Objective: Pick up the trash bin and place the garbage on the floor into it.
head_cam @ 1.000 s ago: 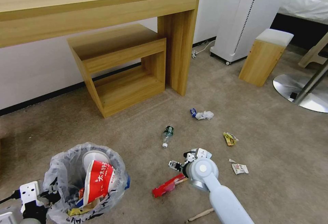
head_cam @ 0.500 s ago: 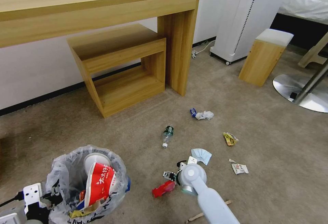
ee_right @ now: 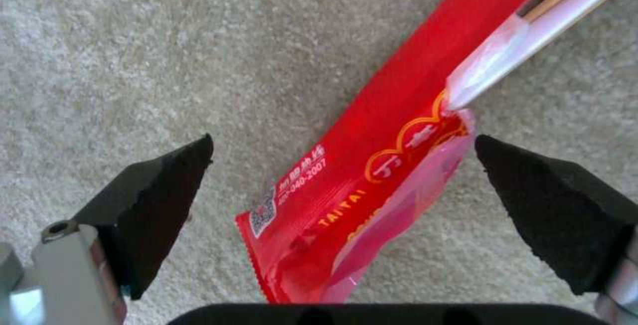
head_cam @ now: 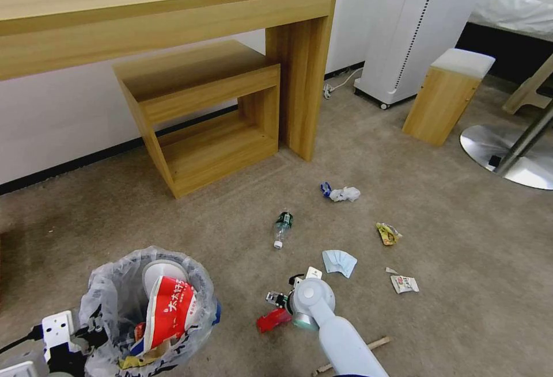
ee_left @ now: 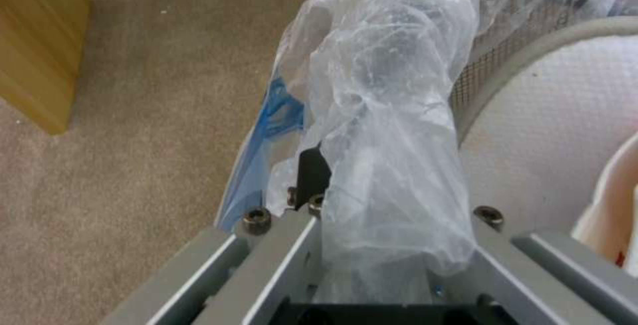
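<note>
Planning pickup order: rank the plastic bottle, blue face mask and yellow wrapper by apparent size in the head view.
1. blue face mask
2. plastic bottle, though it lies farther away
3. yellow wrapper

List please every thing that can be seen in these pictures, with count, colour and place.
trash bin: 1, black with whitish bag, near left, held above floor
paper bowl: 1, red-white, inside the bin
red wrapper: 1, on carpet between the right tool's fingers
plastic bottle: 1, clear with dark label, mid floor
face mask: 1, blue, beyond the right tool
tissue: 1, white, near desk leg
yellow wrapper: 1, right of bottle
white packet: 1, right of mask
wooden stick: 1, by the right arm
desk: 1, wood, at wall
shelf unit: 1, wood, under desk
stool: 1, wood with white top, right
left tool: shut on bin rim
right tool: open, over red wrapper
</note>
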`<state>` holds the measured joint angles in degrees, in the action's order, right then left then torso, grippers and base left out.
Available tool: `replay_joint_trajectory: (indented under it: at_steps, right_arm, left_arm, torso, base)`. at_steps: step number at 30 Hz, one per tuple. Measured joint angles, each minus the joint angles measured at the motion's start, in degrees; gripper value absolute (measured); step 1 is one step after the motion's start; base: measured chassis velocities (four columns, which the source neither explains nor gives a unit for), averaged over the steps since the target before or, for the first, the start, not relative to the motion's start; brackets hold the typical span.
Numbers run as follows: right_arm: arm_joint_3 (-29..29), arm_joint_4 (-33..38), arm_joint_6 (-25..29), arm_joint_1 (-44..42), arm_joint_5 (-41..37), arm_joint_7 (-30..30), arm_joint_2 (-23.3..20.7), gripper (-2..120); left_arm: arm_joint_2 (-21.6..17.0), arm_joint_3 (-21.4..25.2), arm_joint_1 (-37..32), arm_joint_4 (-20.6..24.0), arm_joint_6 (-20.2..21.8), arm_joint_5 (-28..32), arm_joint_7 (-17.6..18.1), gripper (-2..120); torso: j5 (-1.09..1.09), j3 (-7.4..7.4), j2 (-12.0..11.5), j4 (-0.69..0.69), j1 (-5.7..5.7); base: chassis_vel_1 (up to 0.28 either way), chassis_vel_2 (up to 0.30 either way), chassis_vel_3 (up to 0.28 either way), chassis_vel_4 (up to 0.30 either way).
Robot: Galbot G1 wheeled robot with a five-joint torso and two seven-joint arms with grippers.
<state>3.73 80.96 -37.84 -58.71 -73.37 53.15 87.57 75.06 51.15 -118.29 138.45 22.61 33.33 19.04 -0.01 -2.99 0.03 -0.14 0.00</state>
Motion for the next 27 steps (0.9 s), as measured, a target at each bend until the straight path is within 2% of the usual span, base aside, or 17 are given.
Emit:
replay_joint_trajectory:
  at_steps: [8, 11, 15, 27]
  right_arm:
    - [0.83, -0.72, 0.53, 0.20, -1.46, 3.86, 2.59, 96]
    - [1.27, -0.06, 1.05, -1.19, -1.78, 7.63, 4.09, 95]
    - [1.94, 0.39, 2.04, -2.61, -1.42, 9.55, 4.66, 98]
    - [2.94, -0.68, 2.87, -1.61, -1.32, 9.03, 4.63, 92]
  left_arm:
    - [0.30, -0.60, 0.04, -0.31, -0.40, -1.00, 0.05, 2]
    - [0.24, -0.55, 0.03, -0.31, -0.42, -1.07, 0.33, 2]
    - [0.27, -0.66, 0.06, -0.56, -0.65, -1.32, 0.43, 2]
    - [1.11, -1.66, 0.03, -1.24, -1.41, -2.75, 0.44, 2]
  torso:
    - [0.00, 0.00, 0.00, 0.00, 0.00]
    - [0.01, 0.00, 0.00, 0.00, 0.00]
    - [0.01, 0.00, 0.00, 0.00, 0.00]
    - [0.01, 0.00, 0.00, 0.00, 0.00]
  base:
    - [0.000, 0.000, 0.000, 0.000]
    - [0.000, 0.000, 0.000, 0.000]
    - [0.000, 0.000, 0.000, 0.000]
    - [0.000, 0.000, 0.000, 0.000]
